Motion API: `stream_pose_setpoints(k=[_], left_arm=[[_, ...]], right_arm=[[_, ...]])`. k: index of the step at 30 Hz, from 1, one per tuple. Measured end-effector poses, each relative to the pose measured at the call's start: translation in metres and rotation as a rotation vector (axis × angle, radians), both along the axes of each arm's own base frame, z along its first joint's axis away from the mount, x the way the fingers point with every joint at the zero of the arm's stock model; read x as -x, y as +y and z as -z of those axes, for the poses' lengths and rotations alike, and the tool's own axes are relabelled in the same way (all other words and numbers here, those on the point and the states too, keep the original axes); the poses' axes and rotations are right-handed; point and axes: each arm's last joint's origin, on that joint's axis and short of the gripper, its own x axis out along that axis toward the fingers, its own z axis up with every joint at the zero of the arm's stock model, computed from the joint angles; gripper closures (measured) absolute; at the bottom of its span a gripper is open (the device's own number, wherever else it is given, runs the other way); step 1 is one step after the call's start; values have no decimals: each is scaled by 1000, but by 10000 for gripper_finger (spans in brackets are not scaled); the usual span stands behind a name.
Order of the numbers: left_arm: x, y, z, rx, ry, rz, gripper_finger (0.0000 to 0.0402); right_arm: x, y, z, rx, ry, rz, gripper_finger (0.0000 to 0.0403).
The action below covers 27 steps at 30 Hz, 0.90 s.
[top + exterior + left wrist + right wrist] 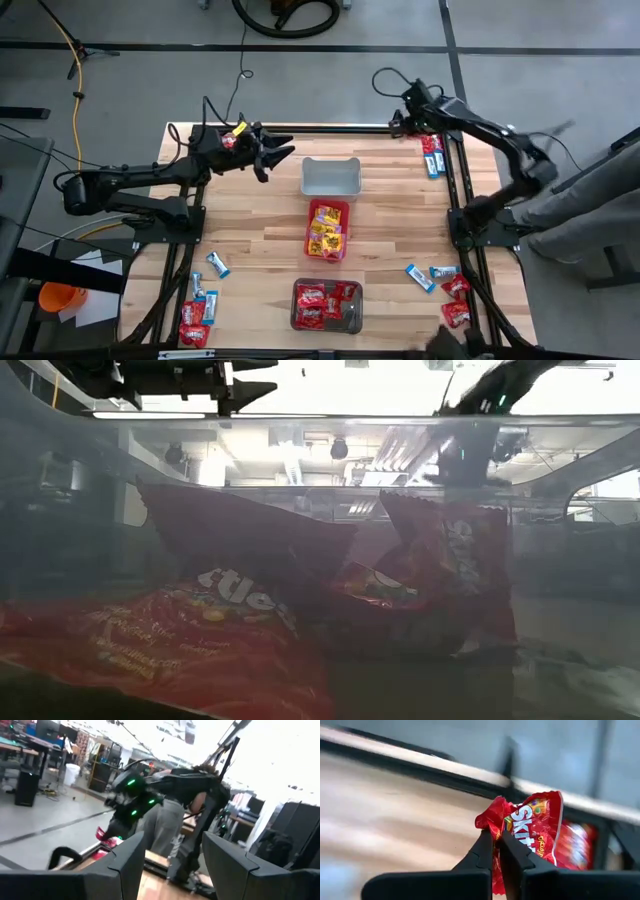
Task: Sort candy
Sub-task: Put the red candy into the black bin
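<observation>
My right gripper is at the table's far right corner, shut on a red candy packet. More red and blue-and-white packets lie just beside it by the right edge. My left gripper hovers open over the far left part of the table, left of the grey bin, and touches nothing; its fingers stand apart in the left wrist view. Other candy lies in the near left corner and near right corner. My right gripper pinches the red packet between its two fingers by a crumpled edge at one side. The rest of the packet stands up past the fingertips. It is clear of the table.
Three bins stand in a row down the table's middle: the grey bin, a pink bin holding yellow packets, and a dark bin holding red packets, which fill the low view. A person's leg shows beyond the right edge.
</observation>
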Motion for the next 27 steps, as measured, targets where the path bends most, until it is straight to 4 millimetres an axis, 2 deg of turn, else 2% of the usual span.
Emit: stream_pose_setpoints(k=[5, 8, 10, 14, 18, 23, 27], left_arm=[[-2, -7, -2, 91, -37, 50, 218], [-5, -16, -1, 102, -35, 90, 218], [-7, -24, -1, 105, -34, 113, 218], [-11, -41, -1, 87, -29, 151, 218], [-14, -61, -1, 64, -26, 162, 218], [-15, -80, -1, 2, -16, 122, 218], [-15, -92, -1, -72, 2, 103, 218]], right_arm=[[-3, 59, -60, 178, -272, -255, 401], [-4, 98, -80, 240, -428, -404, 402], [-4, 124, -86, 268, -540, -511, 402], [-4, 170, -78, 281, -705, -704, 402], [-7, 203, -64, 333, -891, -852, 402], [-18, 228, -50, 411, -1085, -959, 403], [-28, 239, -44, 455, -1072, -973, 403]])
